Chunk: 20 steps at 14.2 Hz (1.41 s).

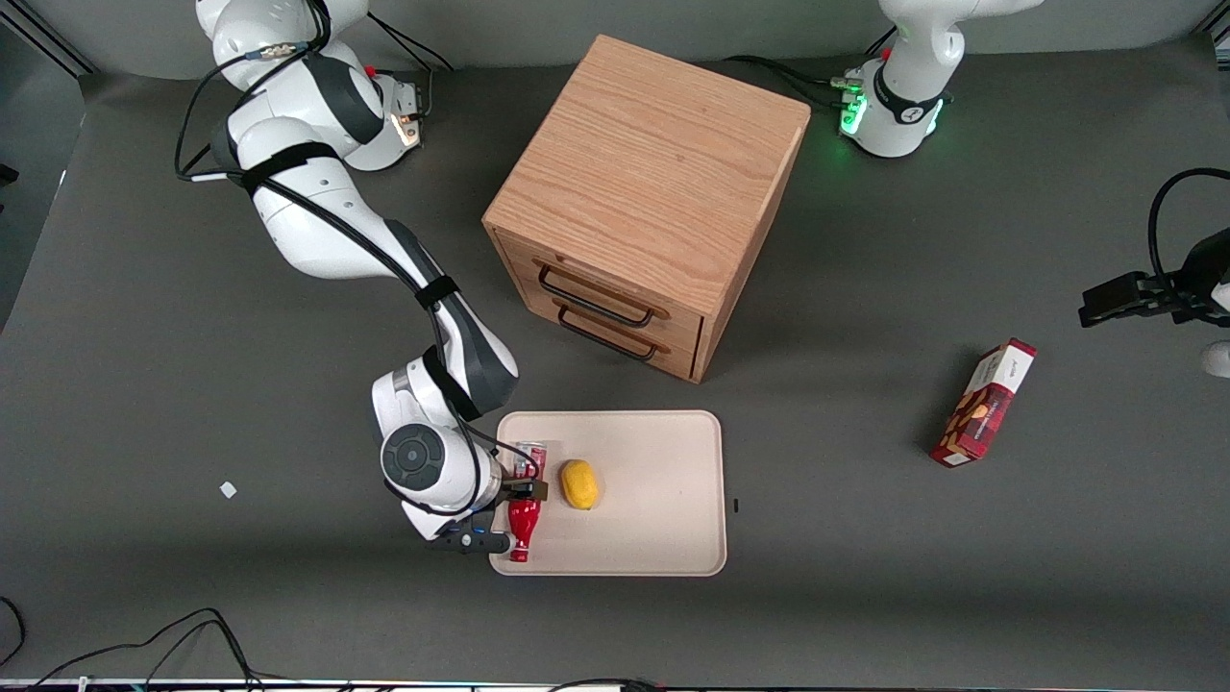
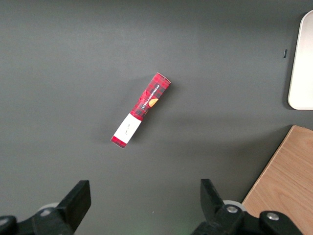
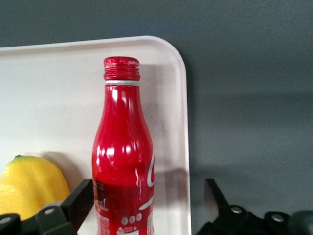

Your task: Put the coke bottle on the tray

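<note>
The coke bottle lies on its side on the cream tray, along the tray's edge toward the working arm's end of the table. Its red cap points toward the front camera. My right gripper is low over the bottle's body, open, with one finger on each side of it. In the right wrist view the bottle lies between the gripper's fingers on the tray. One finger is right beside the bottle, the other stands well apart from it.
A yellow lemon lies on the tray beside the bottle and shows in the right wrist view. The wooden drawer cabinet stands farther from the front camera than the tray. A red snack box lies toward the parked arm's end.
</note>
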Available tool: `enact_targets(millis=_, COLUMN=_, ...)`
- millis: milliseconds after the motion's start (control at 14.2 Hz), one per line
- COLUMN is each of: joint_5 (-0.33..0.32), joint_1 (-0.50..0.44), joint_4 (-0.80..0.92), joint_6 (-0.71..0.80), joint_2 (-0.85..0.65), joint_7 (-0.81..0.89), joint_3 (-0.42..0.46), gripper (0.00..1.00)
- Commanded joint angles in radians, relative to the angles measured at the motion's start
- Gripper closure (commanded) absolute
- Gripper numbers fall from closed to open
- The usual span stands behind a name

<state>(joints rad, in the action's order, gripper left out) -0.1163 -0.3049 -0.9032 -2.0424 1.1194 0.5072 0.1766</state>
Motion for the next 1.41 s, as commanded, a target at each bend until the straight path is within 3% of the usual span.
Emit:
enact_targets(millis=0, joint_5=-0.013, joint_1=-0.005, joint_4=0.029, joint_6=0.011, joint_2=0.005, joint_7=0.002, joint_3=-0.005, gripper=0.00)
enact_targets(millis=422, joint_5=0.047, joint_1=0.058, joint_4=-0.009, joint_6=0.229, joint_2=-0.165, joint_7=0.024, joint_3=0.006, gripper=0.00)
enact_targets(millis=773, joint_5=0.047, joint_1=0.177, joint_4=-0.391, joint_6=0.280, joint_2=-0.524, joint_7=-0.002, joint_3=0.030, gripper=0.00)
enact_targets(millis=914, joint_5=0.047, joint_1=0.255, joint_4=-0.529, joint_6=0.281, joint_2=-0.654, joint_7=-0.067, joint_3=0.064, gripper=0.00)
enact_targets(millis=1336, joint_5=0.046, joint_1=0.636, joint_4=-0.864, joint_6=0.280, joint_2=-0.984, joint_7=-0.245, joint_3=0.323, gripper=0.00)
